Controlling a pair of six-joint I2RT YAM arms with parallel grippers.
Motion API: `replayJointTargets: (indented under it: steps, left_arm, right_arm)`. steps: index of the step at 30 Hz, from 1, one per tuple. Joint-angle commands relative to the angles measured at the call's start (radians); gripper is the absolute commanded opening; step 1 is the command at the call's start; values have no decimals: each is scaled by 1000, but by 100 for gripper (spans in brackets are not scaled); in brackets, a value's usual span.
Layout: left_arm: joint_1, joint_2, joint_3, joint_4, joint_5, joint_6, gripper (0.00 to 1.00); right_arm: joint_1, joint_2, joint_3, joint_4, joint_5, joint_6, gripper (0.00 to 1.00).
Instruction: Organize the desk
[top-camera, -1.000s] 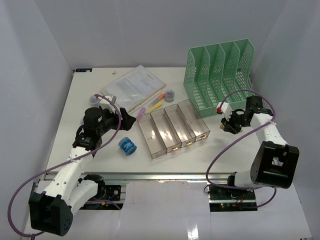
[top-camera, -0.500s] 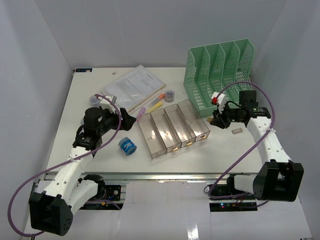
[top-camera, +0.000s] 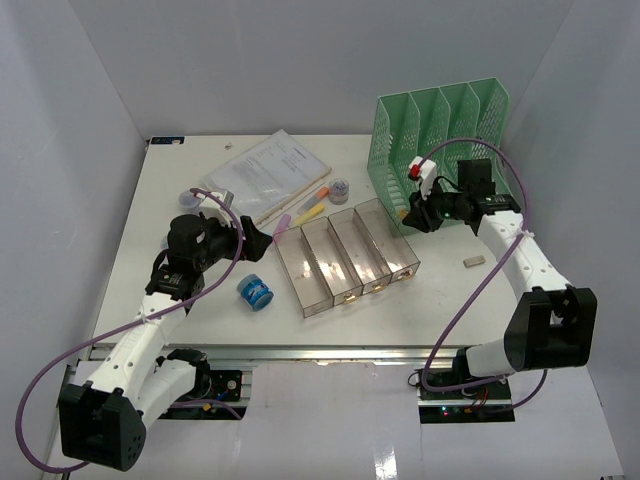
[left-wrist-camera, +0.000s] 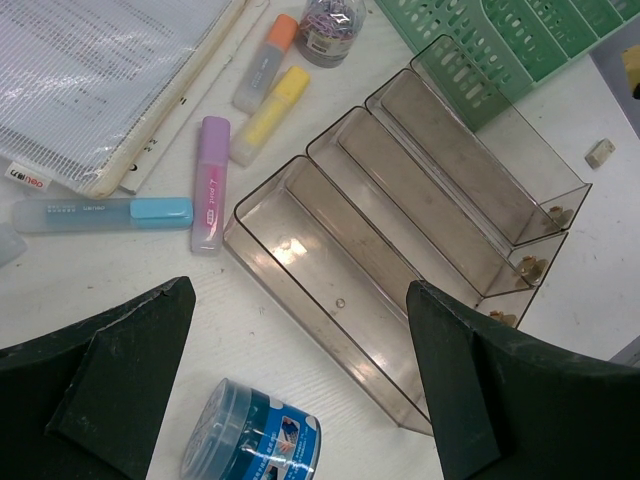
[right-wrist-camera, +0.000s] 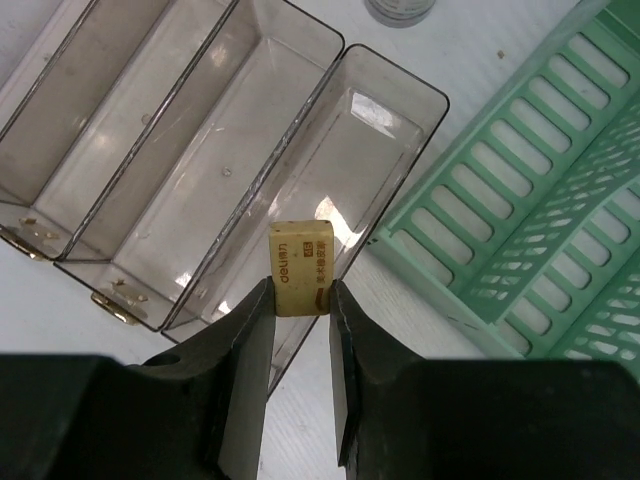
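R. claw (right-wrist-camera: 298, 295): narrow, clamped on tan eraser (right-wrist-camera: 300, 265); hangs over desk (top-camera: 400, 310) at rim of clear tray (right-wrist-camera: 240, 140), rightmost compartment, beside green rack (right-wrist-camera: 520, 200).
L. claw (left-wrist-camera: 300, 295): wide, fingers spread, gripping nothing; above desk at tray's left side, blue tub (left-wrist-camera: 255, 440) near.
Surface: desk white, flat, under both claws; metal rail (top-camera: 330, 352) along front edge.
Room: plain white walls (top-camera: 300, 60) on 3 sides.
Writing: eraser print reads approx. "deli"; other labels too small.
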Motion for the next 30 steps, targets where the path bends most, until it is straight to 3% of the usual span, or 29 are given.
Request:
replayJointTargets:
  steps: [1,9,15,19,22,26,30]
  left_arm:
    - [-4,-2,36,3,12,-2,98]
    - [-5,0,36,3,15,-2,98]
    - [-5,0,36,2,12,0,98]
    - [-4,-2,37,2,16,-2,98]
    - [-5,-3,38,-2,19,-9,98]
    - [-5,-4,53,-42,27,-36,98]
    - [-5,-51,51,-72,58,-82,98]
  right_arm:
    - [74,41,8,48,33,56,18]
    - [92,70,-106,131,137,65,27]
    - [92,112,-120,134,182,59,40]
    - [93,111,-135,125,181,51,66]
    - [92,90,-122,82,165,45,76]
    - [75,14,-89,-33,123,15,80]
    - [-45,-88,-92,-156,49,-99,80]
